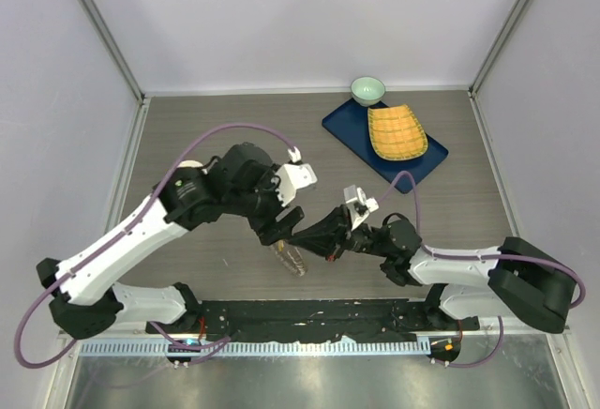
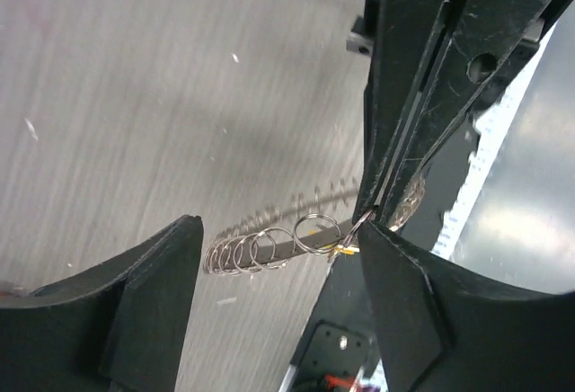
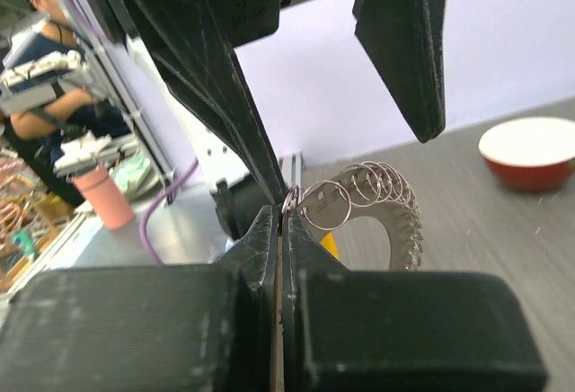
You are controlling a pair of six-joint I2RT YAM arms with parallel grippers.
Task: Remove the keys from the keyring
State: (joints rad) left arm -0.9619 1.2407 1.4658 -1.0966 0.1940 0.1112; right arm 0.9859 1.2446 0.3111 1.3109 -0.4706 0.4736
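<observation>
— Where are the keys [image 3: 400, 226]?
— They hang just off your right gripper [image 3: 281, 218], whose tips are pressed tight on the keyring [image 3: 325, 203].
— And my left?
— Your left gripper [image 2: 280, 230] gapes wide, straddling the right gripper's tips and holding nothing.

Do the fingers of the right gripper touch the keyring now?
Touching. In the right wrist view, the fingers of the right gripper are shut, and a wire loop of the keyring is pinched at their tips.
</observation>
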